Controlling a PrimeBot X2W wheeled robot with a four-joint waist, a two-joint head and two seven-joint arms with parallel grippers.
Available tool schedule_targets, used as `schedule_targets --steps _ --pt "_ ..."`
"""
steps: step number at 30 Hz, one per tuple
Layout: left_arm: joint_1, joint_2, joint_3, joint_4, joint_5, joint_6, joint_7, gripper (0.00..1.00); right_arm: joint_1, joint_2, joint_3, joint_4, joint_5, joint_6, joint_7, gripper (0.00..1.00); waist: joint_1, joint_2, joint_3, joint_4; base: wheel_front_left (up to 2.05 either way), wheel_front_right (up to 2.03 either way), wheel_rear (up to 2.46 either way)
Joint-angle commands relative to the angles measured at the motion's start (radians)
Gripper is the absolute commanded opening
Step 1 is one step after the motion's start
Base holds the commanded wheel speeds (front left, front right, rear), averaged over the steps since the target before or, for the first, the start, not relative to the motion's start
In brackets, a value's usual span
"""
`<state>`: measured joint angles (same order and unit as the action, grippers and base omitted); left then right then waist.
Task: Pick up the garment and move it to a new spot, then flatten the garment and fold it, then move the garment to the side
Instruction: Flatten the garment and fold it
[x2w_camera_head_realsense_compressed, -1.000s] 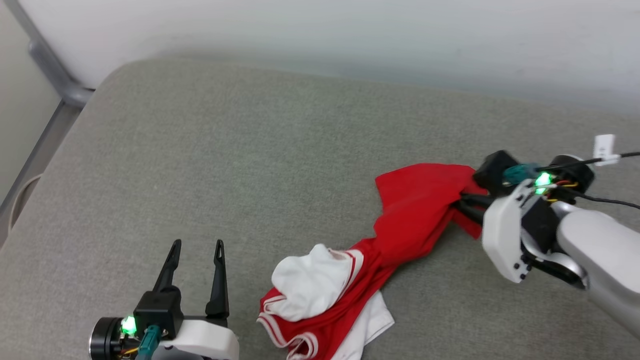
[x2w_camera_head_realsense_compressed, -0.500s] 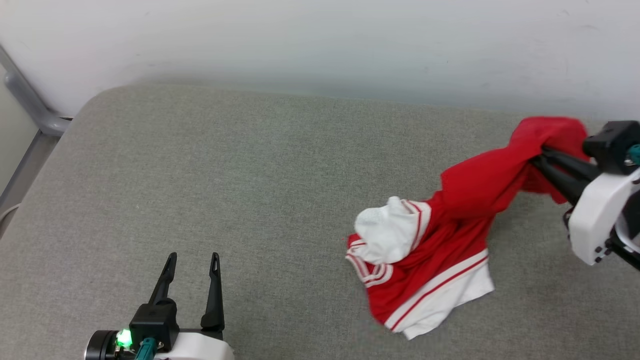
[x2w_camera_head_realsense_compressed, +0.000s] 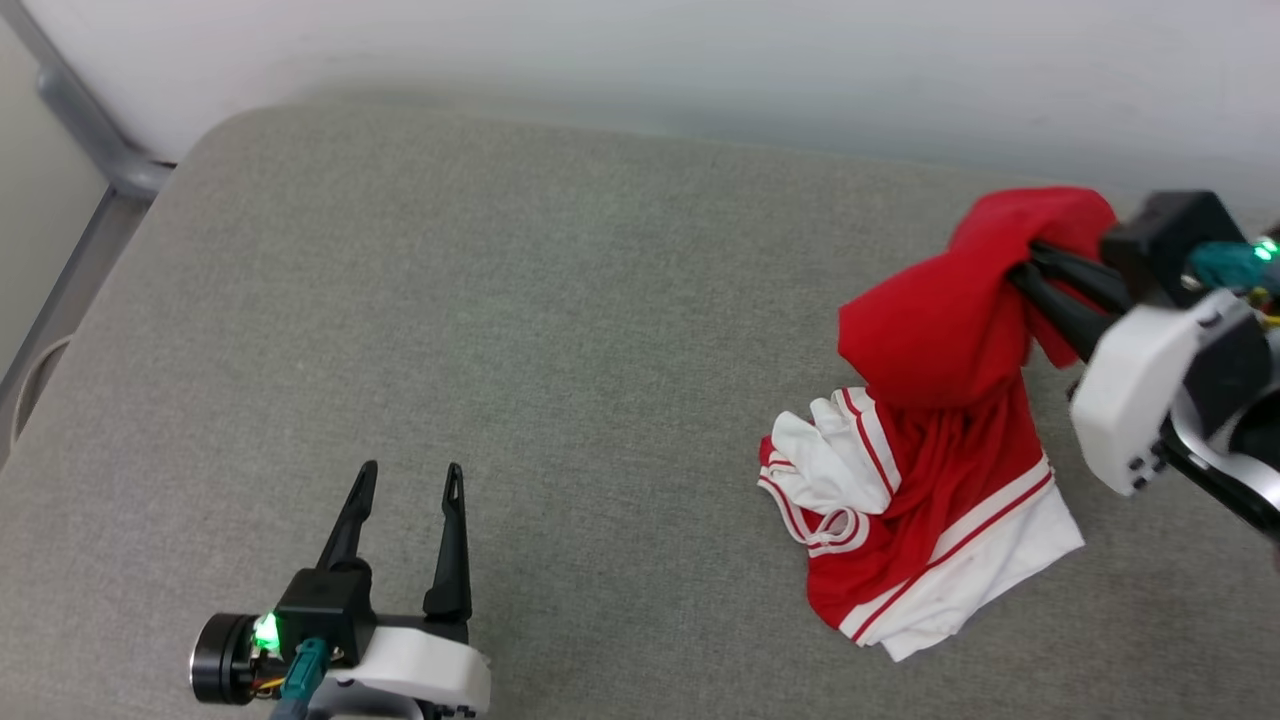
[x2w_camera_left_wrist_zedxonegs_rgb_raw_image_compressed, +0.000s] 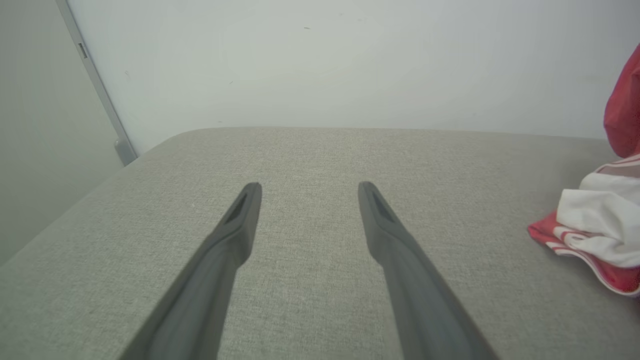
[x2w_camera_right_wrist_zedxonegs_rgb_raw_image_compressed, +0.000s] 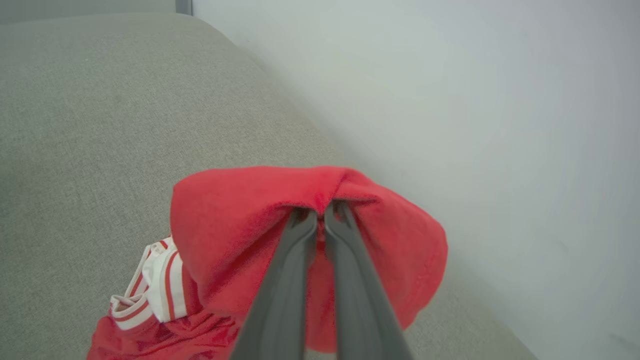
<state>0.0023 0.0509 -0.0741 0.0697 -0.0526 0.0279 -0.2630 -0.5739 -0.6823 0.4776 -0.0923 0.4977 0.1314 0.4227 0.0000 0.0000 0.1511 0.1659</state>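
The garment (x2w_camera_head_realsense_compressed: 935, 440) is a red jersey with white sleeves and striped trim, bunched at the right of the grey cushion. My right gripper (x2w_camera_head_realsense_compressed: 1020, 265) is shut on a fold of its red cloth and holds that part above the cushion, while the lower part and a white sleeve rest on the surface. In the right wrist view the red cloth of the garment (x2w_camera_right_wrist_zedxonegs_rgb_raw_image_compressed: 240, 225) drapes over my closed right gripper (x2w_camera_right_wrist_zedxonegs_rgb_raw_image_compressed: 320, 210). My left gripper (x2w_camera_head_realsense_compressed: 408, 478) stands open and empty at the lower left, well away from the garment (x2w_camera_left_wrist_zedxonegs_rgb_raw_image_compressed: 595, 230). The left gripper (x2w_camera_left_wrist_zedxonegs_rgb_raw_image_compressed: 307, 192) has only cushion between its fingers.
The grey cushion (x2w_camera_head_realsense_compressed: 500, 300) spreads wide to the left and centre, with a rounded far-left corner. A pale wall (x2w_camera_head_realsense_compressed: 700, 60) runs right behind it, close to my right gripper. A grey metal post (x2w_camera_head_realsense_compressed: 90, 130) stands past the left edge.
The right gripper has lifted the garment's red end higher. The head camera shifted. The left gripper stays open.
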Motion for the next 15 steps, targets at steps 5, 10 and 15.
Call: schedule_targets --steps 5,10,15 --pt "-0.057 -0.001 -0.02 -0.007 -0.018 0.007 -0.003 1.0 -0.211 0.064 0.154 0.129 0.01 -0.001 0.021 0.0 0.0 0.0 0.081 0.061 0.0 0.0 0.0" --pt "-0.095 -0.001 -0.043 -0.005 -0.036 0.015 -0.003 1.0 -0.393 0.142 0.341 0.317 0.044 -0.002 0.01 0.0 0.0 0.0 0.135 0.1 0.0 0.0 0.0" --pt "-0.124 -0.001 -0.068 -0.003 -0.057 0.029 -0.003 1.0 -0.516 0.224 0.568 0.494 0.087 -0.001 0.004 0.0 0.0 0.0 0.183 0.131 0.0 0.0 0.0"
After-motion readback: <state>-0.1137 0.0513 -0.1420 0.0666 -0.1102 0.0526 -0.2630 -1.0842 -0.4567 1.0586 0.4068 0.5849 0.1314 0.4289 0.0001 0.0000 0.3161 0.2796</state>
